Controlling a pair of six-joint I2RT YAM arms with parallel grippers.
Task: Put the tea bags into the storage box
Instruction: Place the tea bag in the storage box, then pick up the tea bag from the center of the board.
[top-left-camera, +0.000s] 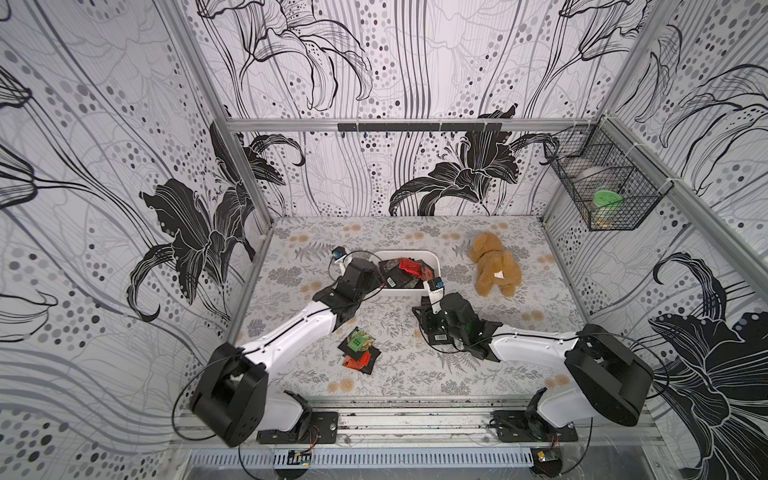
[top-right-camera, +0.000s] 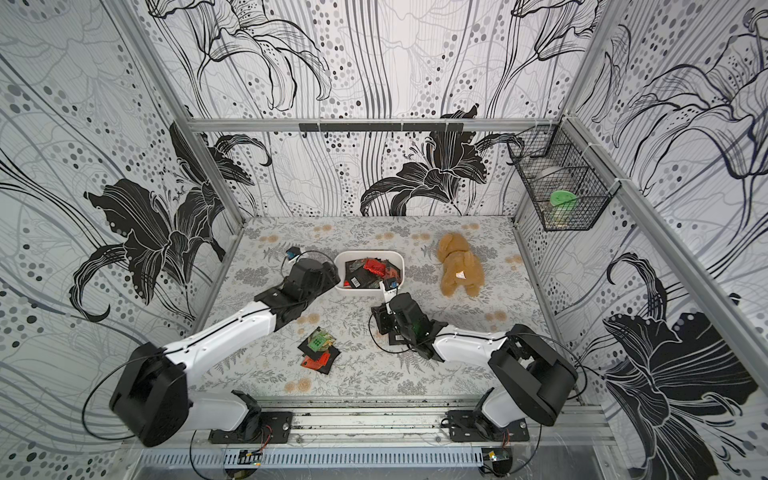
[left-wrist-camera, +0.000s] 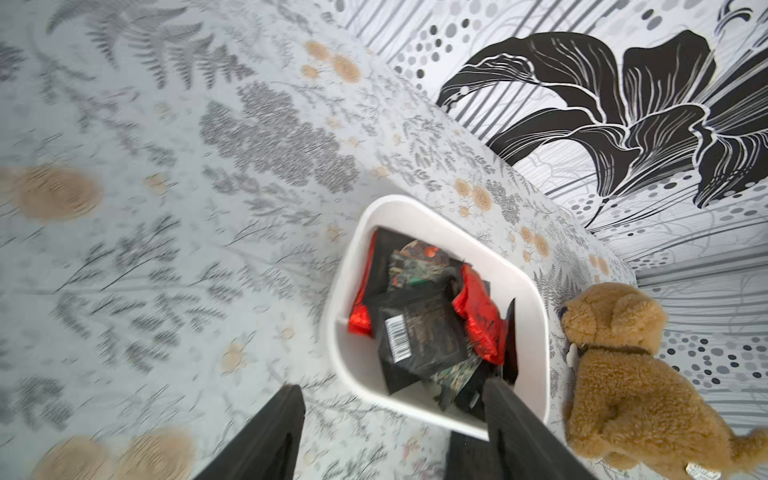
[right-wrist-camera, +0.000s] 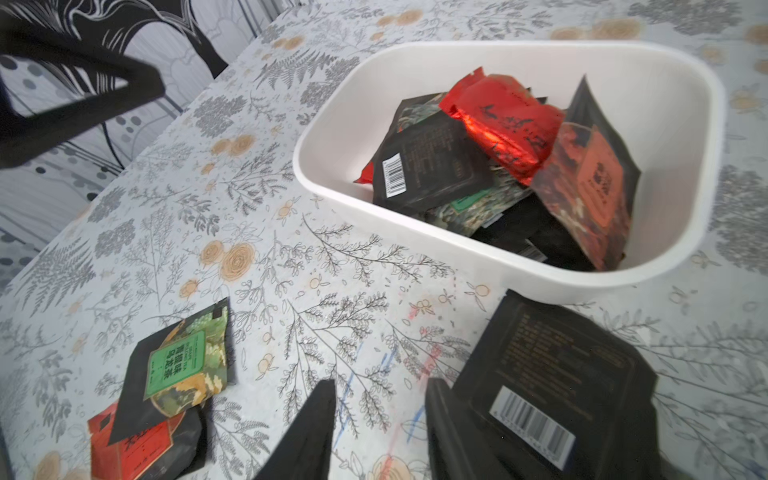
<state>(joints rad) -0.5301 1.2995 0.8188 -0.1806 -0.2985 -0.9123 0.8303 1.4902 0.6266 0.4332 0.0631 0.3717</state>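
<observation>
Right wrist view: most tea bags are in the box, a few are left on the table.
My left gripper (left-wrist-camera: 390, 386) stands spread wide with nothing between its fingers. The white box (left-wrist-camera: 415, 208) sits right ahead of it, holding a loose heap of tea bags (left-wrist-camera: 419, 332): flat black foil packets, one showing a barcode, and a couple of crinkled shiny red ones. I judge the job well over half done. My right gripper (right-wrist-camera: 381, 382) is parted too, with bare tablecloth showing between its fingers. A black barcode packet (right-wrist-camera: 552, 374) lies just beside one finger, outside the gap, and the box is just beyond it. Off to that gripper's other side, a green-labelled packet (right-wrist-camera: 183, 365) overlaps a red-labelled one (right-wrist-camera: 137, 449). Those three have yet to go in.
</observation>
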